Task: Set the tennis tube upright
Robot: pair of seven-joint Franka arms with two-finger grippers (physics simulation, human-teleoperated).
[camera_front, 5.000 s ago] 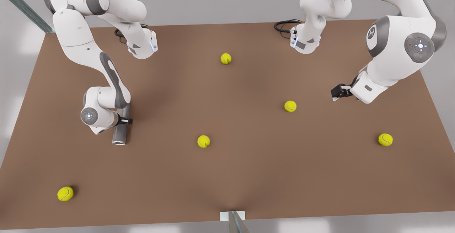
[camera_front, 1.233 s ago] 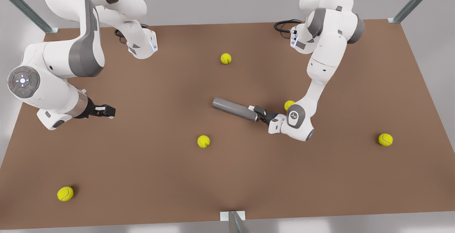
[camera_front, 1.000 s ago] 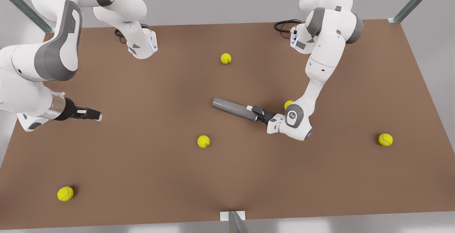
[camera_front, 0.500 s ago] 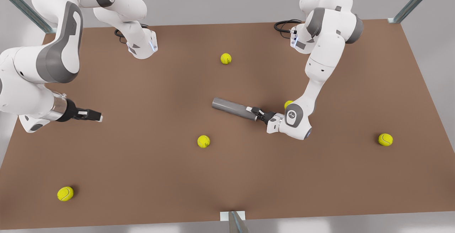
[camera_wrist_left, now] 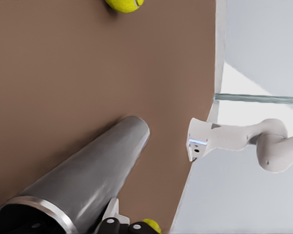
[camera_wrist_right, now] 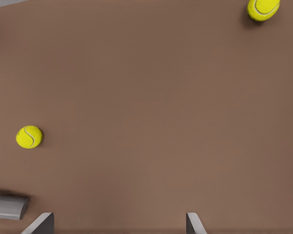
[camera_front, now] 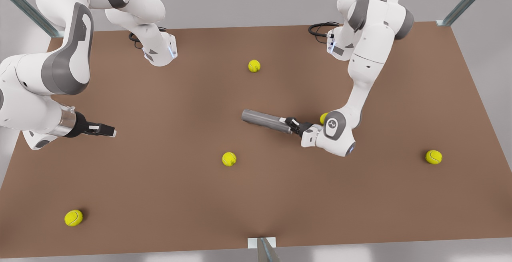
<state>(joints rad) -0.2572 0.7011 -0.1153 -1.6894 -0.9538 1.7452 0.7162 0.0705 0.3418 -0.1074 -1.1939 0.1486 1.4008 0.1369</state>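
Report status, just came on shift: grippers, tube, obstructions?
Left gripper shut on tennis tube at its rimmed end, mid-table. Tube near level, not upright. Right gripper open, waiting at the front view's left. Tennis ball close behind left wrist.

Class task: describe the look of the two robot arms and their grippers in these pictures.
Both arms are glossy white, rounded segments with dark-grey joint bands. The left gripper, at the front view's right, and the right gripper, at its left, are black with pale fingertips. Black cables coil at each base.
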